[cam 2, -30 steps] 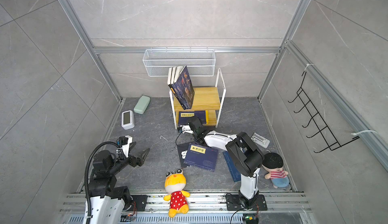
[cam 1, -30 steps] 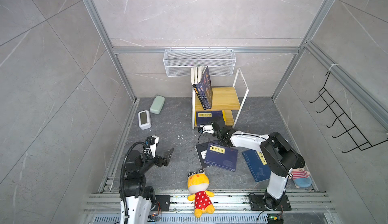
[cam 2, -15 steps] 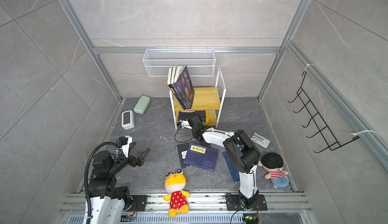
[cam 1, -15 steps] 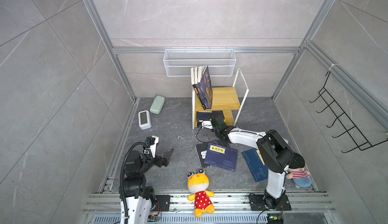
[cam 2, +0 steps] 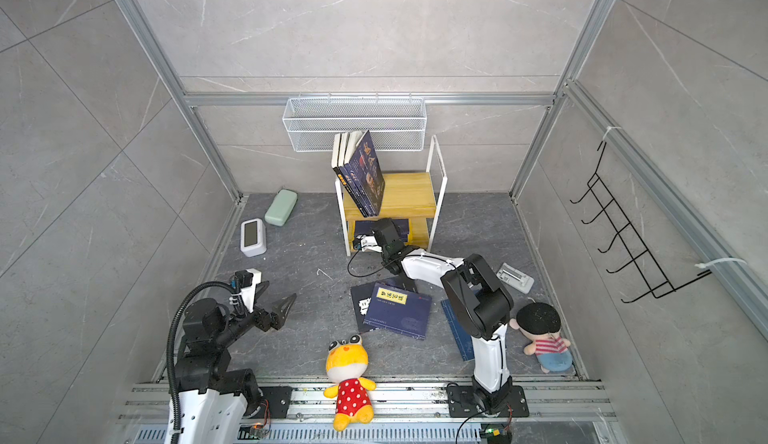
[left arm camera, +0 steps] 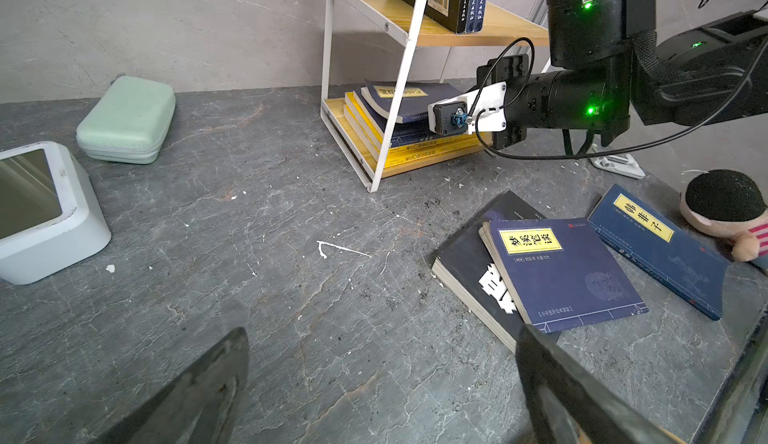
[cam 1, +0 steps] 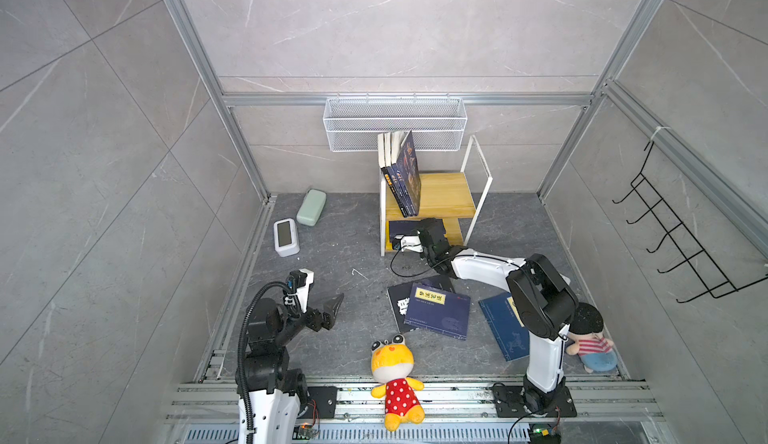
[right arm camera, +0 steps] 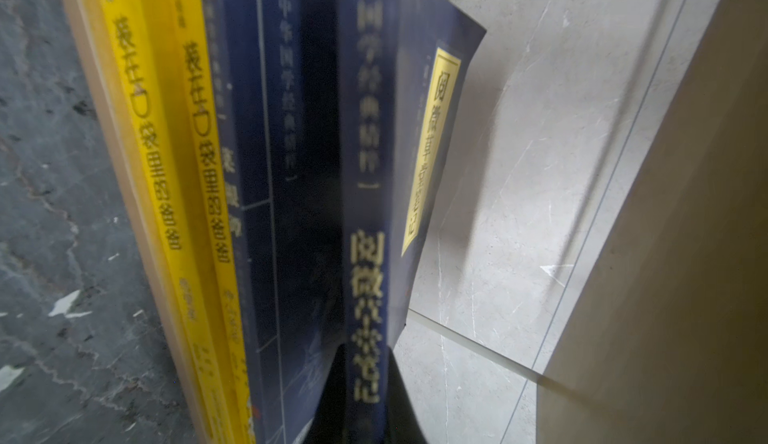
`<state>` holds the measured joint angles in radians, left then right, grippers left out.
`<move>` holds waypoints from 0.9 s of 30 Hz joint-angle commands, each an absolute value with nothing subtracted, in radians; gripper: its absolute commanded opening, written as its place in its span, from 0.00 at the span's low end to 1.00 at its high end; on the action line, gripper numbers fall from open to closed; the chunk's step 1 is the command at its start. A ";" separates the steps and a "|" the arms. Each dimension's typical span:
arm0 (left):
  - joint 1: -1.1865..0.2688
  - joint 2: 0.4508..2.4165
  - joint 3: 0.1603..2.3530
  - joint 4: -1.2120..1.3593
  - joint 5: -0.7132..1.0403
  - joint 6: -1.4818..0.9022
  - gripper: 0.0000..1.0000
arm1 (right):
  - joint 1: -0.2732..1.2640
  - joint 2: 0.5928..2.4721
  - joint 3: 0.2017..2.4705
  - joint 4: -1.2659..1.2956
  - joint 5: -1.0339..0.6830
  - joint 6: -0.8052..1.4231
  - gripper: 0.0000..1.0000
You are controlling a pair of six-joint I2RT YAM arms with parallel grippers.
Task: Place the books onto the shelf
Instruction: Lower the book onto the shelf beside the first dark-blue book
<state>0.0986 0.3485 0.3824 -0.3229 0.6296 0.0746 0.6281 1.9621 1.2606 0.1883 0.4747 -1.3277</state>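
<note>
Pinching the navy book [right arm camera: 370,150] by its spine, our right gripper [right arm camera: 365,383] holds it on the stack [right arm camera: 145,138] in the lower tier of the shelf [cam 1: 446,196]. We should push it flat and fully in before letting go, since its cover curls.

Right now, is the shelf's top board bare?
No, several dark books stand leaning at one end of the shelf top board.

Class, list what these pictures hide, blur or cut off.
- Right gripper on top book: top views, shelf board covers it; wrist view's edge cuts it.
- Black book cover: top and left wrist views, navy book overlaps it.
- Stack spine text: right wrist view, blurred.
- White object: top view, too small.
</note>
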 commanded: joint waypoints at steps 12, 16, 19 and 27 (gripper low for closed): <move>0.101 0.347 0.390 -0.319 0.639 0.068 1.00 | 0.627 1.974 1.291 0.163 0.428 -1.325 0.06; 0.109 0.353 0.391 -0.319 0.637 0.067 1.00 | 0.630 1.983 1.292 0.166 0.429 -1.326 0.04; 0.104 0.344 0.389 -0.319 0.639 0.068 1.00 | 0.629 1.992 1.294 0.184 0.425 -1.335 0.04; 0.107 0.342 0.390 -0.319 0.642 0.067 1.00 | 0.626 2.020 1.296 0.225 0.445 -1.360 0.06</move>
